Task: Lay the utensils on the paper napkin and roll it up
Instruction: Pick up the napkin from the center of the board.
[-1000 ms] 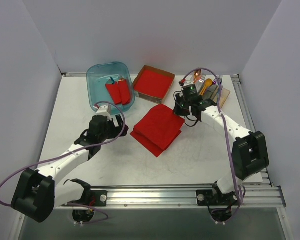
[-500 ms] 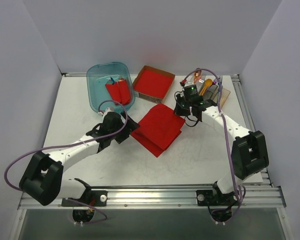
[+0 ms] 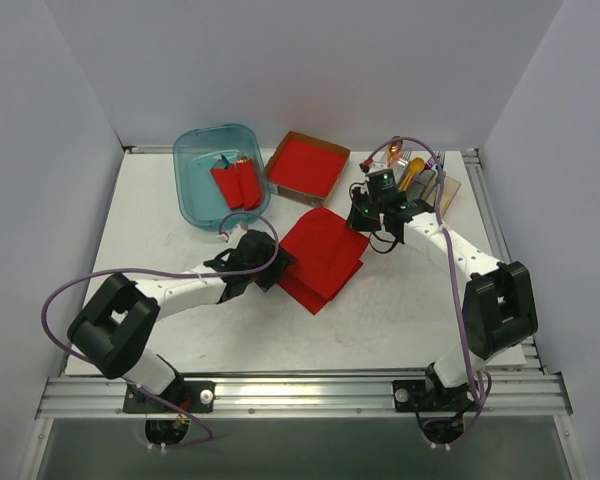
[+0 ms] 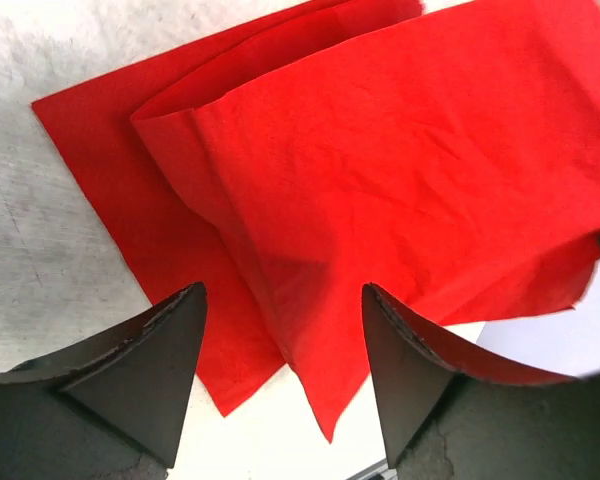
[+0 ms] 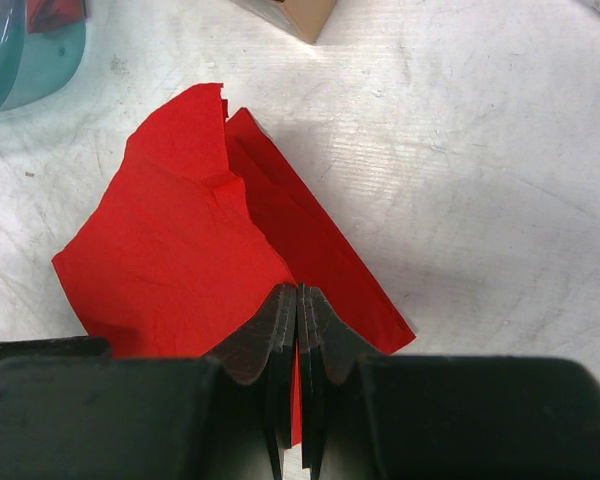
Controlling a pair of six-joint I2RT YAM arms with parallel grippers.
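The left gripper (image 3: 272, 268) hangs low over the near-left edge of the paper napkin (image 3: 325, 250), its jaws standing well apart. In the left wrist view the two fingers (image 4: 145, 370) straddle that edge and grip nothing. Behind it, at the far left of the desk (image 3: 400, 310), a clear blue tub (image 3: 185, 160) holds two short red rolls (image 3: 236, 185). The napkin lies mid-desk in two red layers: the lower one is flat and the upper one is creased and raised toward the right. Just beyond it sits a cardboard box (image 3: 308, 167) filled with a red stack. The right gripper (image 3: 365, 222) is at the napkin's far-right corner, jaws pressed together and pinching the upper layer. The utensils (image 3: 413, 172) lie heaped at the far right, off the napkin.
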